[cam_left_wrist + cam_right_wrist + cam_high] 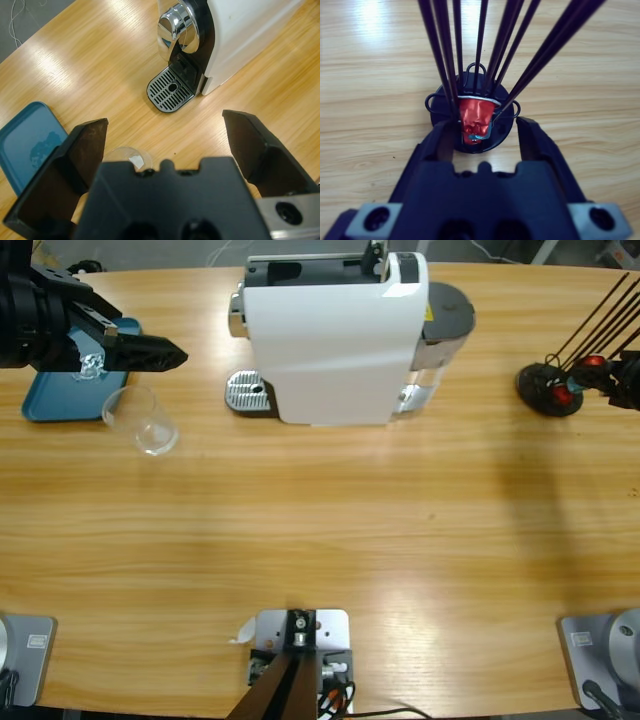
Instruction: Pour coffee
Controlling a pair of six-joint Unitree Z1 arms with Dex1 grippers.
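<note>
Left wrist view showed left end effector (165, 150) released, jaws wide, above empty glass cup (131, 156) w/ no coffee visible yet; coffee machine (335, 335) stood on bench (320, 540). Right end effector (485, 132) was released around red capsule (475, 120) in rack (470, 107). To do well, approx. center capsule btw jaws before closing.
</note>
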